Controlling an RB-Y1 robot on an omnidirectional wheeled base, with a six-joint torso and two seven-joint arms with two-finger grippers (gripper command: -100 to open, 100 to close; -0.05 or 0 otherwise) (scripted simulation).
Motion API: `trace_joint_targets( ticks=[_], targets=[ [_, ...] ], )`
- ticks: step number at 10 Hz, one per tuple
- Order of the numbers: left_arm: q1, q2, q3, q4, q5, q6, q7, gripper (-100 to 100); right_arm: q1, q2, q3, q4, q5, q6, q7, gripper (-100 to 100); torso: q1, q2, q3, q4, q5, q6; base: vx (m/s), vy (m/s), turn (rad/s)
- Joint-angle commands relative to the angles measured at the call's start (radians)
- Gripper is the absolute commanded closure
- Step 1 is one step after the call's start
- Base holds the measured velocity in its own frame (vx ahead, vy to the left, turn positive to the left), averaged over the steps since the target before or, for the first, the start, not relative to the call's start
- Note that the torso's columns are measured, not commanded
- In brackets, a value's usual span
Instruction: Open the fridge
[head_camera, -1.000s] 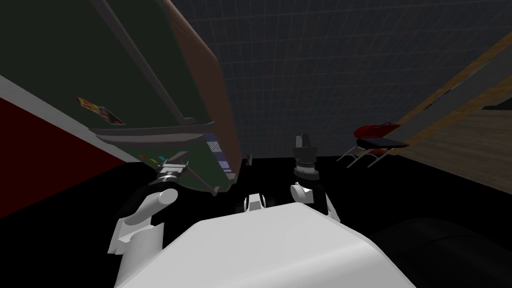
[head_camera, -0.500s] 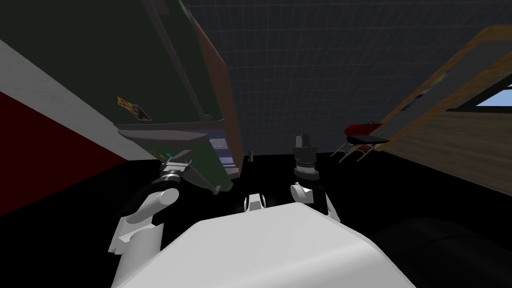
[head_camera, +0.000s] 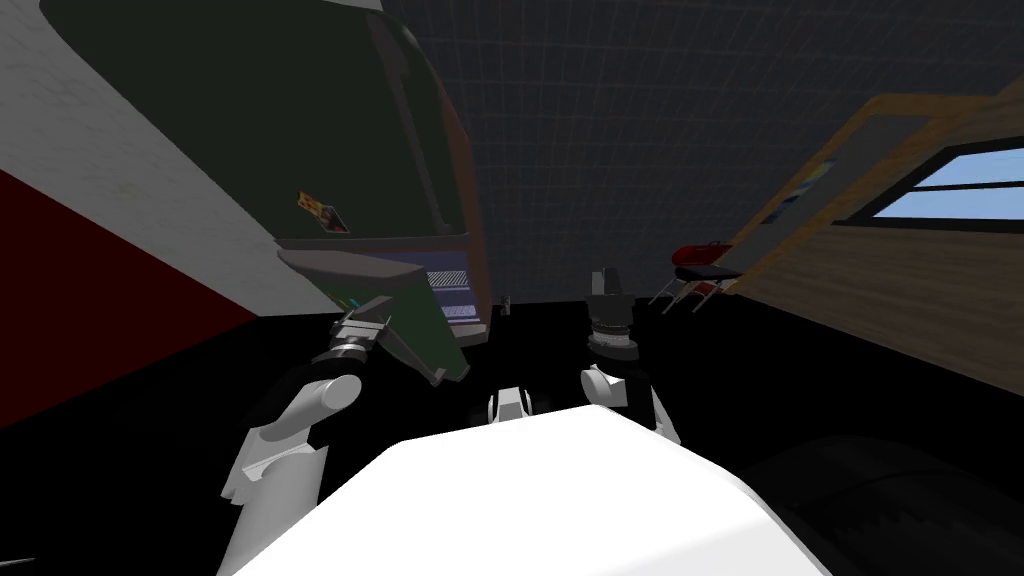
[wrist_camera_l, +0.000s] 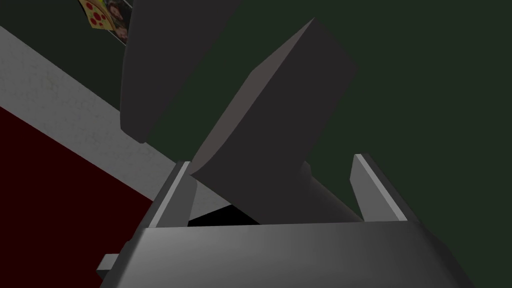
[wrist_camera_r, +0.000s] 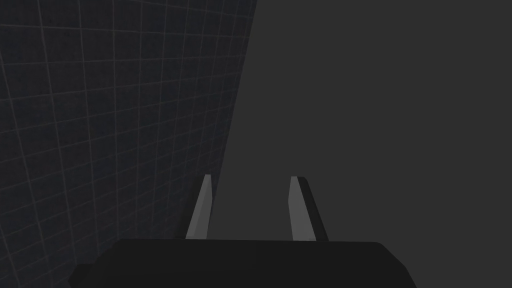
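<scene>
A dark green fridge (head_camera: 250, 120) rises at the left, with a small picture magnet (head_camera: 322, 212) on its front. Its lower door (head_camera: 425, 335) stands ajar, and lit shelves (head_camera: 455, 295) show behind it. My left gripper (head_camera: 362, 322) is at that door. In the left wrist view the fingers (wrist_camera_l: 172, 197) of the left gripper (wrist_camera_l: 271, 161) stand open around a thick dark grey handle (wrist_camera_l: 270, 115). The grey top edge of the lower door shows just beyond. My right gripper (head_camera: 607, 278) is raised at the middle, away from the fridge. The right gripper (wrist_camera_r: 252, 177) is open with nothing between its fingers.
A white and dark red wall (head_camera: 120, 230) runs behind the fridge at the left. A dark tiled wall (head_camera: 650, 120) faces me. A red chair (head_camera: 700, 265) stands by a wooden wall with a window (head_camera: 940, 190) on the right. The floor is a black area.
My view has swung, so the fridge has slid right and the window has come into sight. The left gripper has stayed at the handle. The right arm has not moved.
</scene>
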Motion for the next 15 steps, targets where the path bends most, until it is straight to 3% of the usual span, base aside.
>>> trace_joint_targets(
  ticks=[1, 4, 15],
  targets=[
    [0.010, 0.007, -0.020, -0.010, 0.012, -0.002, -0.003, 100, 0.000, 0.000, 0.000, 0.000, 0.000, 0.000, 0.000, 0, -0.005, -0.005, -0.003, -0.001, -0.002, 0.001, -0.125, 0.187, -0.064],
    [0.018, 0.014, -0.041, -0.022, 0.022, -0.004, -0.008, 100, 0.000, 0.000, 0.000, 0.000, 0.000, 0.000, 0.000, 0, 0.012, 0.002, -0.001, 0.002, 0.000, 0.000, -0.170, 0.222, -0.080],
    [0.070, 0.053, -0.169, -0.090, 0.087, -0.016, -0.032, 100, 0.000, 0.000, 0.000, 0.000, 0.000, 0.000, 0.000, 0, 0.017, -0.006, -0.005, 0.002, 0.001, -0.002, -0.176, 0.239, -0.073]
  ],
)
